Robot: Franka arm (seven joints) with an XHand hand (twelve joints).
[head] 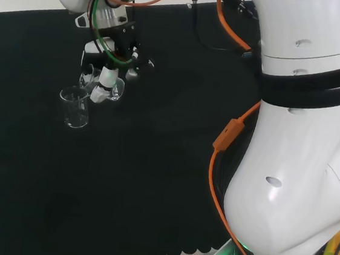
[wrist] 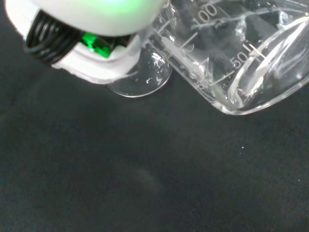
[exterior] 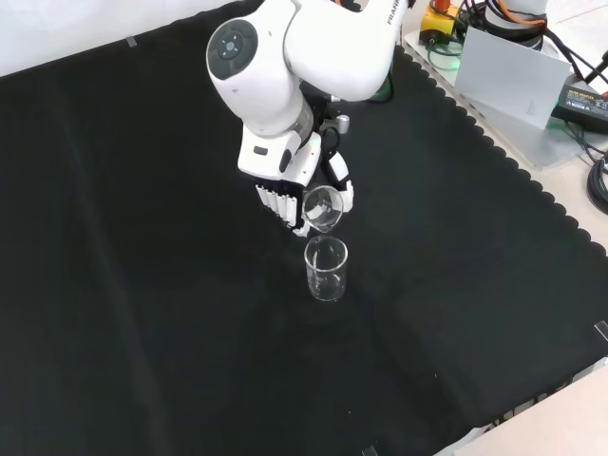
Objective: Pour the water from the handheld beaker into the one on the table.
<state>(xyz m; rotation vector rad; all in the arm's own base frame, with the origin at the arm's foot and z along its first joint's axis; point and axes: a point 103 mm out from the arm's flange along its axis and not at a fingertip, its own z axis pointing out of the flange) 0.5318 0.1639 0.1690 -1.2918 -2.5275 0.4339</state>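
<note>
The hand (exterior: 294, 195) hangs low over the black-clothed surface (exterior: 142, 313), with its fingers (exterior: 281, 204) curled around a clear held beaker (exterior: 323, 209). In the front view the held beaker is tilted, its open mouth turned toward the camera and downward, above a second clear beaker (exterior: 326, 269) that stands upright on the cloth. The standing beaker sits just below the held one in that view; the two rims are close, but contact between them cannot be confirmed.

In the head view the hand (head: 105, 78) is left of the arm's (head: 295, 147) large white links, and the held beaker (head: 114, 89) is gripped around its middle, leaning toward the standing beaker (head: 75, 108), which lies just to the left and slightly nearer the camera.

In the wrist view the held beaker (wrist: 231, 58) appears close and large, lying at a steep tilt with printed graduation marks on its wall. The glass of the standing beaker (wrist: 140, 79) shows beside it, against the cloth, partly covered by a white part of the hand (wrist: 91, 29). Water level in either vessel cannot be determined, and no stream between them is discernible.
</note>
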